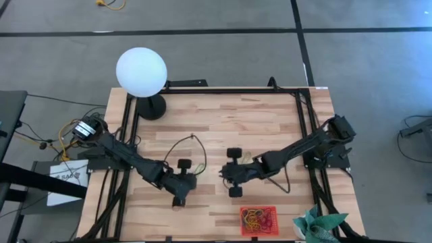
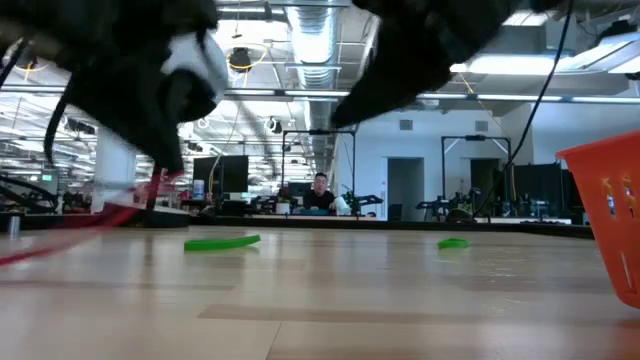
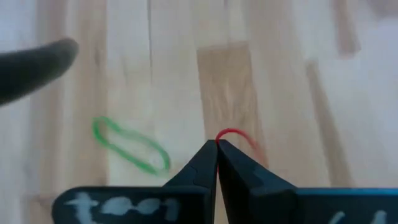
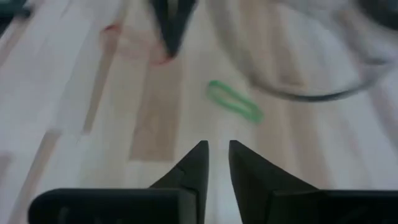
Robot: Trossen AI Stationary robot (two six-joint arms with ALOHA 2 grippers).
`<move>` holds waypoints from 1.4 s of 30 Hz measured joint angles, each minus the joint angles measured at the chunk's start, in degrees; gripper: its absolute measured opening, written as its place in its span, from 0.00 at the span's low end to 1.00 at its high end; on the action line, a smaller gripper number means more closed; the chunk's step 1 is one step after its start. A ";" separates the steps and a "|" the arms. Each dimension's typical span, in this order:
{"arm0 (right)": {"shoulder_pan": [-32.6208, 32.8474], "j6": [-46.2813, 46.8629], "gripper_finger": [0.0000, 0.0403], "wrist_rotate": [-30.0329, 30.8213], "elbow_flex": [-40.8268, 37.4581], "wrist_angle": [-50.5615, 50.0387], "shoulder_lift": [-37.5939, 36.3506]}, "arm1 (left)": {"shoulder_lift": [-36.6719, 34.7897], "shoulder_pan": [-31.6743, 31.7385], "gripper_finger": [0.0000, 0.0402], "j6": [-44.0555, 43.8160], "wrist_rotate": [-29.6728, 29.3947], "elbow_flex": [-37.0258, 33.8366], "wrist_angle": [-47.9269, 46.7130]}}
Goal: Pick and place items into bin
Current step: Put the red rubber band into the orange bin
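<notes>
Left hand (image 3: 216, 144) pinching red band (image 3: 235, 134), green band (image 3: 130, 145) beside

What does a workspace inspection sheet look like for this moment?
Surface: wooden table, two green bands around the middle.
Job's things: bin at the near edge, holding many bands; red band pinched by the left gripper; green band loose beside it.
Clutter: white globe lamp at a far corner; teal plant beside the bin.
Grippers: left gripper jaws shut on the red band; right gripper jaws slightly apart, empty, above the table.
Cables: black cables looping from the arms above the table.
Surroundings: person seated far behind.
</notes>
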 joint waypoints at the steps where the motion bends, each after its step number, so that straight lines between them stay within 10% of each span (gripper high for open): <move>1: -0.15 -1.57 0.16 -0.89 -0.05 0.66 1.08 | -0.07 -0.02 0.00 1.10 -0.67 1.45 -0.49; 18: -3.72 2.49 0.45 0.92 0.83 29.24 16.12 | -0.26 2.17 0.00 -2.50 -7.63 6.76 -8.91; 42: -5.44 7.50 0.39 -10.53 0.83 33.89 16.71 | -0.35 2.14 0.00 -3.00 -7.80 6.76 -9.50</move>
